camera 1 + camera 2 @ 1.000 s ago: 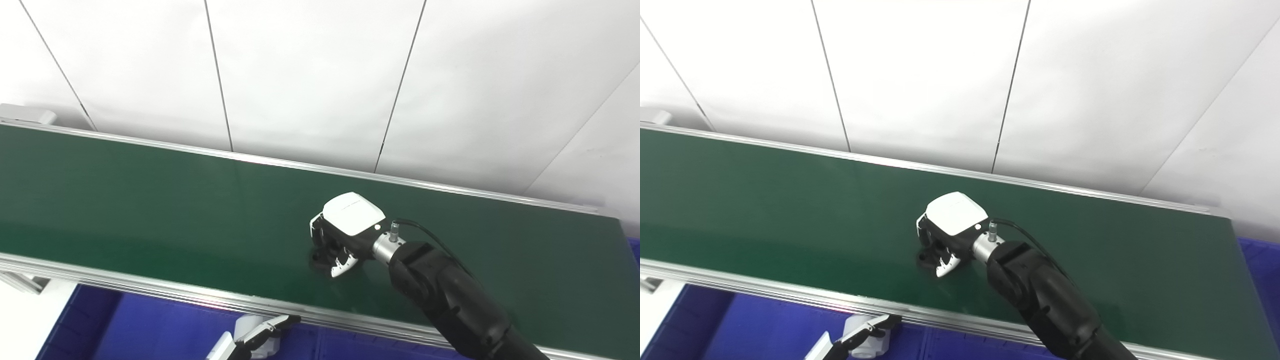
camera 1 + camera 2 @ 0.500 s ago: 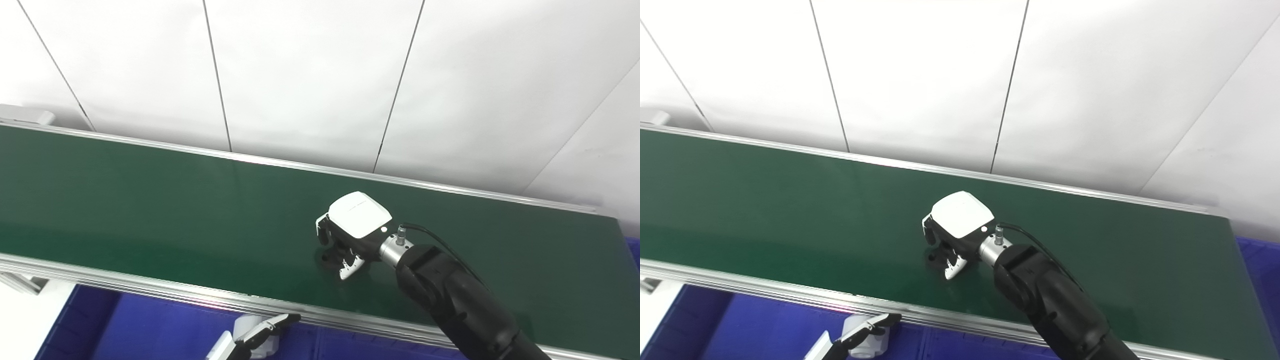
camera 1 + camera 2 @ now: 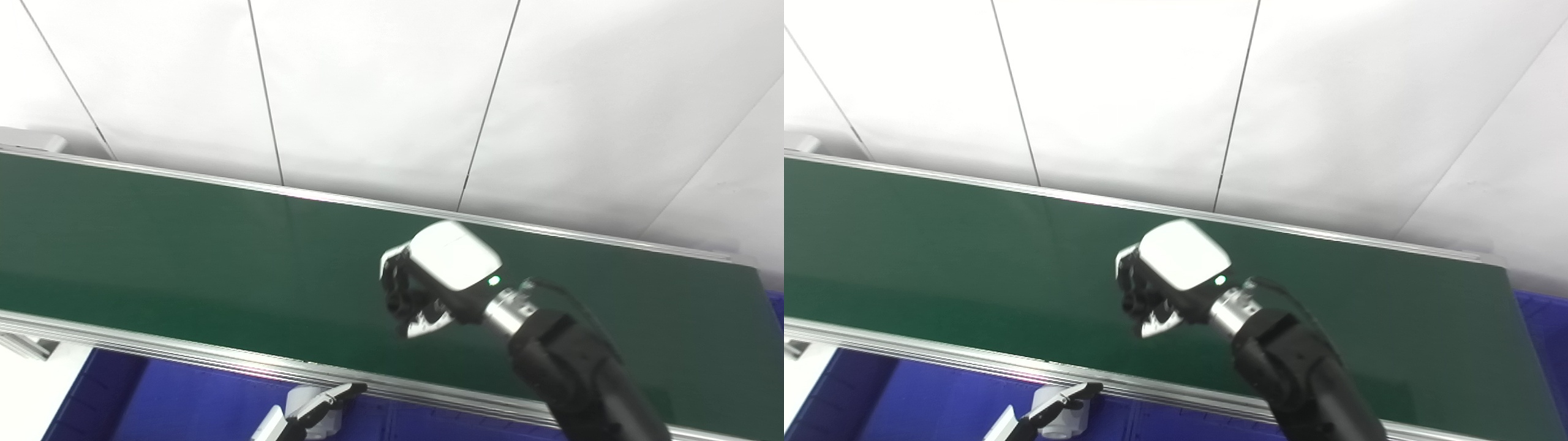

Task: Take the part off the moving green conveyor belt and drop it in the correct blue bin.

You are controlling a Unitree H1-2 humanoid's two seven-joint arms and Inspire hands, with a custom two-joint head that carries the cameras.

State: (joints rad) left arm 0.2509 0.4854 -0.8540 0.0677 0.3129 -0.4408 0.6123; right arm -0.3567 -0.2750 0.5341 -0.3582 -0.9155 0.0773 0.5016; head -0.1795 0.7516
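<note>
My right hand (image 3: 429,285) hangs a little above the middle of the green conveyor belt (image 3: 184,245), white back up and fingers curled downward. They are closed around a small dark part (image 3: 398,300), which is mostly hidden inside the grip. No other part lies on the belt. My left hand (image 3: 312,415) is low at the picture's bottom edge, below the belt's near rail and over a blue bin (image 3: 171,404). Its fingers are stretched out and hold nothing.
The belt's aluminium rails (image 3: 184,355) run along its near and far sides. A second blue bin (image 3: 1543,324) shows past the belt's right end. White wall panels (image 3: 380,92) stand behind the belt.
My right hand has risen off the belt and tilted up, carrying the dark part with it. The left hand has stayed still.
</note>
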